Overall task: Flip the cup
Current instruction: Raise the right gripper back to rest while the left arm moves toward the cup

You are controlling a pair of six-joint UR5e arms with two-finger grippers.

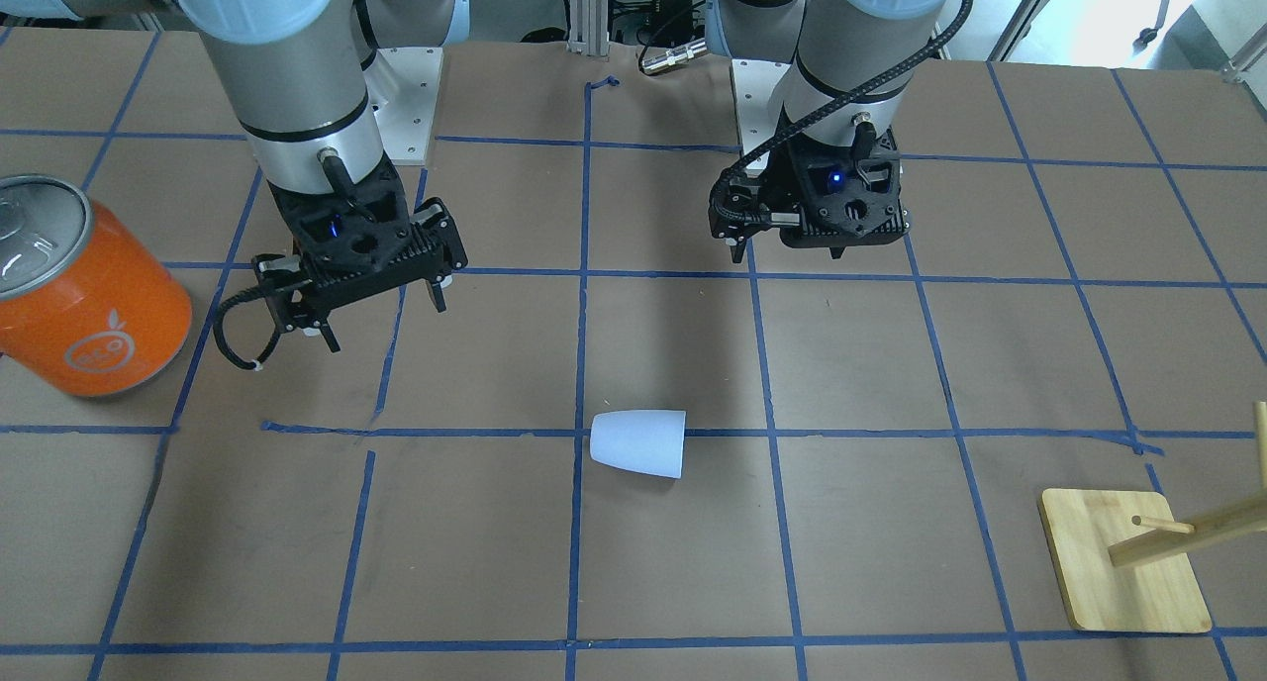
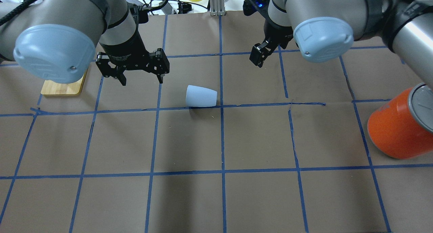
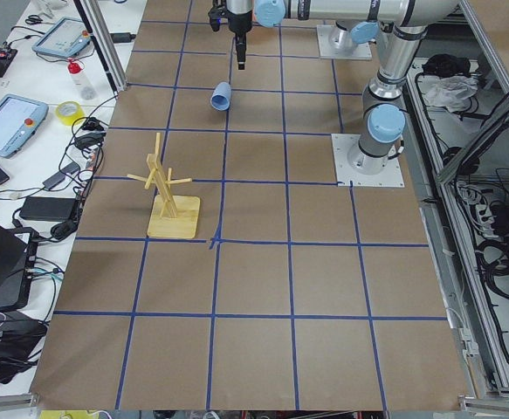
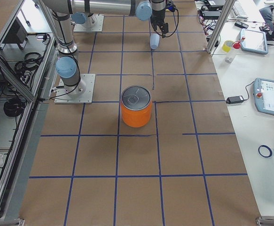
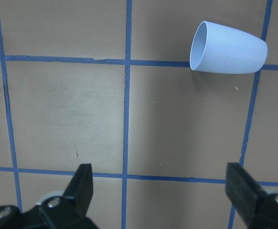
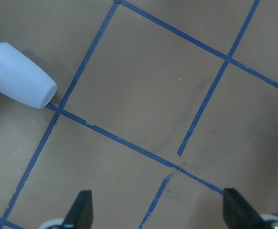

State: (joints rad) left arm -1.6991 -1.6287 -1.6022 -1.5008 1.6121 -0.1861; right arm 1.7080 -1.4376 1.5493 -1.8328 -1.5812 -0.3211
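Observation:
The cup (image 1: 638, 443) is a small pale blue-white tumbler lying on its side on the brown table, on a blue tape line. It also shows in the overhead view (image 2: 200, 96), the left wrist view (image 5: 228, 47) and the right wrist view (image 6: 19, 75). Its mouth points toward my left gripper's side. My left gripper (image 2: 142, 80) hangs open and empty above the table, a short way from the cup's mouth end; it also shows in the front view (image 1: 787, 253). My right gripper (image 1: 386, 323) is open and empty, farther off on the cup's base side.
A large orange can (image 2: 399, 124) with a silver top stands on my right side of the table, also in the front view (image 1: 94, 295). A wooden peg stand on a square base (image 1: 1123, 572) stands on my left side, partly hidden under my left arm in the overhead view (image 2: 62, 88).

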